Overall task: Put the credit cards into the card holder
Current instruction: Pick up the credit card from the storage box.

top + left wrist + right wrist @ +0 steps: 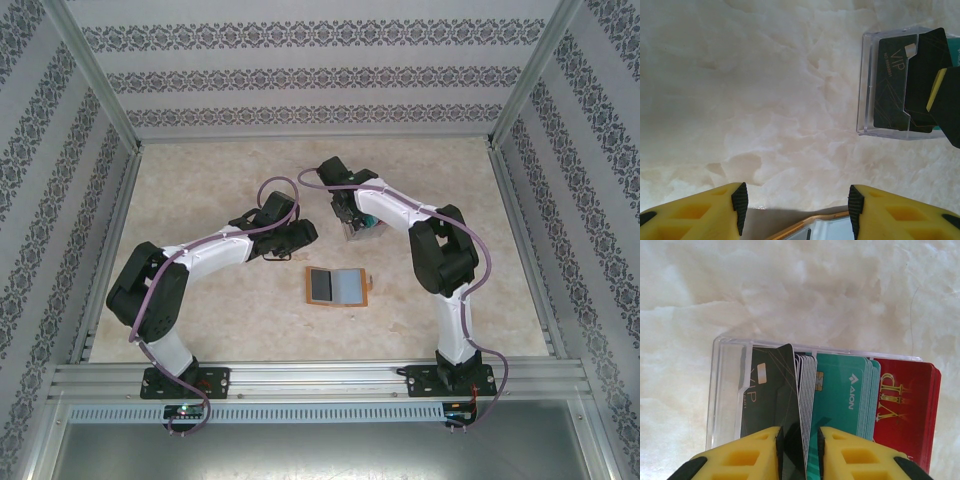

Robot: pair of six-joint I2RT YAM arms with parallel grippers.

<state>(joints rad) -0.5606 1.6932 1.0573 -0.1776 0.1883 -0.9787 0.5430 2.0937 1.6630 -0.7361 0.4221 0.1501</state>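
Credit cards [840,400] stand on edge in a clear box [725,390], packed in colour groups. In the right wrist view they run from black on the left through a thin grey-white stack [809,380] and a teal stack [850,395] to a red stack [902,405] on the right. One black card [777,390] leans out of its row, tilted toward the grey-white ones.

The right gripper [800,437] comes in from the bottom edge of that view. Its jaws are narrow but not closed, and the tilted black card's lower edge stands in the gap between the yellow fingers [745,455], close to the pad on the left of the frame.

From above, the box sits just right of the frame's centre on the marbled table [220,180], and the right gripper [350,215] is right over it.

The card holder [337,286] lies open and flat a little below the box, nearer the arms' bases - grey pockets up, tan rim around them. It is apart from the box.

The left gripper [797,200] hangs over bare table with its jaws about half open and nothing between them. The card holder's rim [805,227] shows at the bottom of its view, and the box is in the upper right. In the overhead view it [305,235] sits left of the box.
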